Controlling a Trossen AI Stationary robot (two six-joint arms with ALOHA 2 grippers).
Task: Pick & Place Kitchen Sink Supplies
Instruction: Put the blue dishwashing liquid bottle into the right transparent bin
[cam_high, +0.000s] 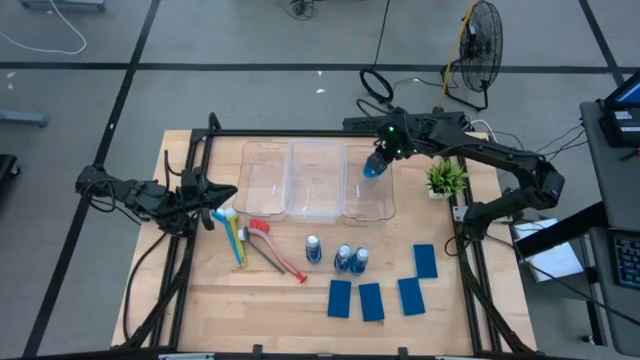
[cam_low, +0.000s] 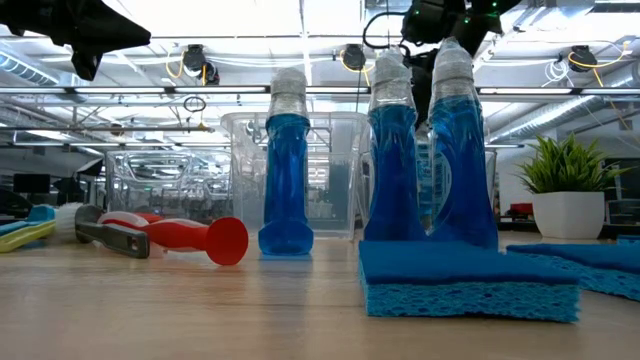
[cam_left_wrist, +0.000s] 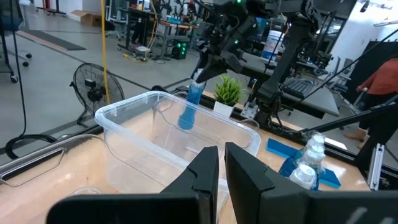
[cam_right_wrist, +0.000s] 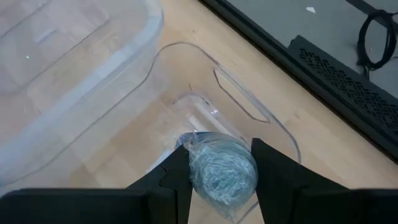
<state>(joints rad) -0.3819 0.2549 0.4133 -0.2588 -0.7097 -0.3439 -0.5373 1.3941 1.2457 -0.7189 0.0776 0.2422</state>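
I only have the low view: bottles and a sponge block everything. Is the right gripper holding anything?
Observer: Yes, the right gripper is shut on a blue-and-white bottle.
Operator: Where is it?
Observer: Above the rightmost clear bin, per the high view.
Operator: And the left arm?
Observer: The left gripper is shut and empty, waiting beside the dish brushes.
Operator: How many bottles remain on the table?
Observer: Three bottles, standing.

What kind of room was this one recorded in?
Most likely a robotics lab or workshop, not a real kitchen: a bare wooden table on a concrete floor, a floor fan and loose cables beside it, equipment racks and workstations behind.
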